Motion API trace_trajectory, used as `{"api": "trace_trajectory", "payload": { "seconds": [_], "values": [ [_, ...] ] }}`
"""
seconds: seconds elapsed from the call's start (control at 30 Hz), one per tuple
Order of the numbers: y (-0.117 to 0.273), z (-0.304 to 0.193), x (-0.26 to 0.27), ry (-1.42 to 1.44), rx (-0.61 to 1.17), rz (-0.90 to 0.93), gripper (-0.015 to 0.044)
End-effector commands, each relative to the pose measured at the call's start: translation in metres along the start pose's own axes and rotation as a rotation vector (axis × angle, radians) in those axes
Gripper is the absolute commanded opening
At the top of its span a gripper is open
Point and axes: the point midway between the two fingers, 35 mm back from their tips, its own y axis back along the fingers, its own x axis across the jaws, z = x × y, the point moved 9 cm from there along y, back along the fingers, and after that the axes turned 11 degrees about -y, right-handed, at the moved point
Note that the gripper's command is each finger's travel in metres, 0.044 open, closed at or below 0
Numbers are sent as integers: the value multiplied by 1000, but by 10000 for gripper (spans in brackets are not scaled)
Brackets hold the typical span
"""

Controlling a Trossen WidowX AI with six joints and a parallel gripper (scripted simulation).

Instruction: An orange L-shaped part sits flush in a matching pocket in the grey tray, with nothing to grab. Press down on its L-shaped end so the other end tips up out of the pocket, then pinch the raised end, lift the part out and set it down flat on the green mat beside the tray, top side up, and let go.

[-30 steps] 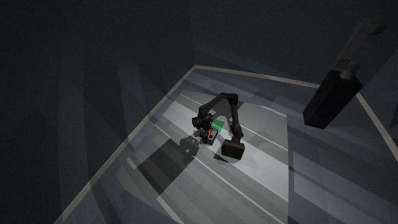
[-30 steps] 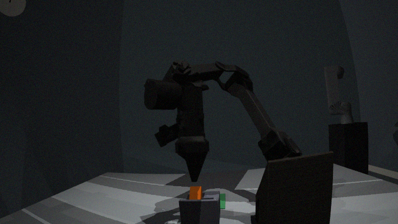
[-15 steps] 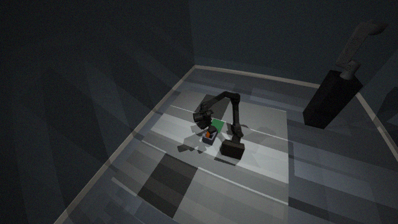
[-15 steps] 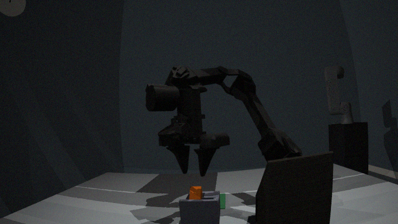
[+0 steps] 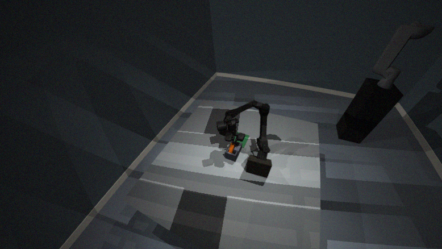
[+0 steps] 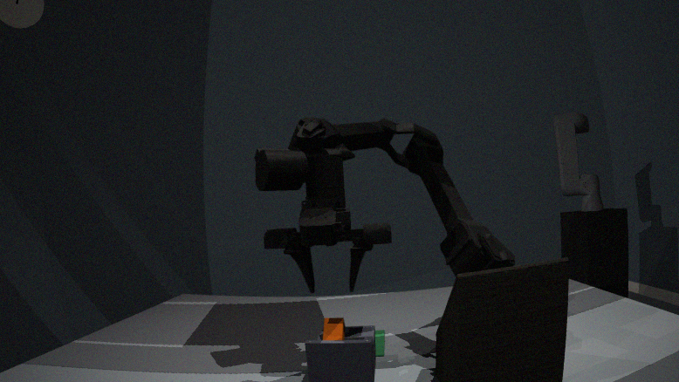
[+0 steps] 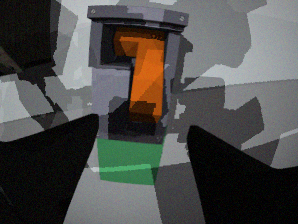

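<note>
The part [image 7: 145,72], orange and L-shaped, sits in the tray [image 7: 103,83] with one end tipped up out of the pocket. In the exterior view that raised end [image 6: 333,329] stands above the tray's top edge [image 6: 339,358] as a small orange block, on the left side of the tray. In the wrist view the part's short foot lies toward the far end of the pocket and its long leg runs toward the camera, brighter along its length than the dark pocket around it.

The gripper [image 6: 330,275] hangs well above the tray, pointing straight down, and touches nothing. Its jaws are spread apart with open air between them and hold nothing. In the wrist view the two dark fingers frame the bottom corners, and the tray and part lie between them, further up.

The mat [image 7: 129,159] is green and lies on the counter [image 6: 142,327] just beside the tray, at the end nearer the wrist camera. In the exterior view only a small green patch [image 6: 379,342] shows, at the tray's right side. From the top view the mat [image 5: 244,140] lies between the tray [image 5: 232,152] and the arm's column.

The arm's base block [image 6: 504,322] stands on the counter to the right of the tray, and the arm arches from it up and over to the gripper.
</note>
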Motion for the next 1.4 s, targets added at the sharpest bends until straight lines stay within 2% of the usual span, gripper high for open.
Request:
{"api": "trace_trajectory", "payload": {
  "seconds": [0.0, 0.2, 1.37],
  "values": [
    [-2, -3, 0, 20, 1, -4, 280],
    [-29, -3, 0, 20, 1, -4, 280],
    [-78, -3, 0, 20, 3, -5, 280]
  ]
}}
